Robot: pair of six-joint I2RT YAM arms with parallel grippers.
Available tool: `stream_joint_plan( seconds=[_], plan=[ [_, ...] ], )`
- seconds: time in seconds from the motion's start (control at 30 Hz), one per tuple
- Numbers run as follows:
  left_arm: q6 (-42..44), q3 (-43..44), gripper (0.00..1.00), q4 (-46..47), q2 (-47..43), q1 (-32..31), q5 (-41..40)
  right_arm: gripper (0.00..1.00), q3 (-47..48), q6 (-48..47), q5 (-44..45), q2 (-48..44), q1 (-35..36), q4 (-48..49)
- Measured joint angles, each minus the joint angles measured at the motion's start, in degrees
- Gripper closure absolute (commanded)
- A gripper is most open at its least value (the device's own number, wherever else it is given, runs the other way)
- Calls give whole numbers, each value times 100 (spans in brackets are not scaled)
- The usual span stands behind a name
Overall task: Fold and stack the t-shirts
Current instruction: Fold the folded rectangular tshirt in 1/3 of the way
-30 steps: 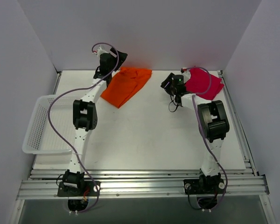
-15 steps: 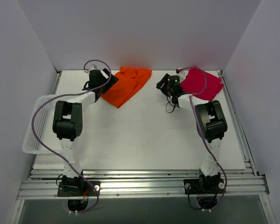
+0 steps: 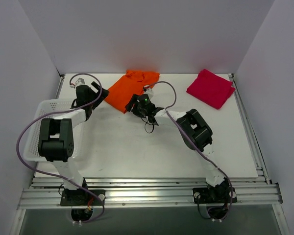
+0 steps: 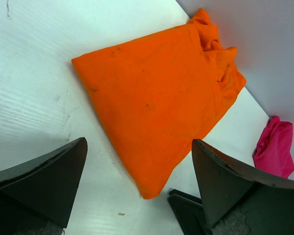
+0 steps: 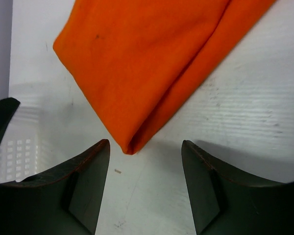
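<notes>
The orange t-shirt point(image 3: 132, 89) lies folded at the back middle of the table, its near corner pointing toward the arms. The red t-shirt point(image 3: 210, 88) lies folded at the back right, apart from both arms. My left gripper point(image 3: 98, 94) stands open just left of the orange t-shirt point(image 4: 157, 98), with nothing between its fingers point(image 4: 49, 171). My right gripper point(image 3: 134, 104) is open at the shirt's near corner point(image 5: 132, 144), which lies just ahead of its fingertips point(image 5: 93, 171). The red t-shirt point(image 4: 274, 147) shows at the far right of the left wrist view.
A white mesh basket point(image 3: 36, 132) sits at the table's left edge, under the left arm; its mesh point(image 5: 10, 156) shows in the right wrist view. Grey walls close in the back and both sides. Purple cables loop off both arms.
My right arm swung left from the red t-shirt to the orange one's near corner. My left gripper drew back left off the orange t-shirt and opened wider.
</notes>
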Motion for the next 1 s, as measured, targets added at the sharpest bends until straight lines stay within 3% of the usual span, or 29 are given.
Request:
stream_joint_plan(
  seconds=[0.4,0.47,0.5,0.63,0.83,1.0],
  plan=[
    [-4,-402,3,258,-479,444,308,46,990,299,-24,813,315,-79],
    [-7,-422,3,317,-487,492,369,59,1235,328,-26,981,315,-109],
    [-9,-428,3,350,-487,518,417,74,1318,332,-24,1056,315,-111],
    [-13,-474,3,470,-490,579,562,100,1440,391,-26,1228,315,-192],
    [-22,-514,3,592,-490,645,713,100,1403,376,-26,1241,275,-133],
    [-17,-638,3,549,-658,640,680,100,326,361,179,531,234,-31]
  ],
)
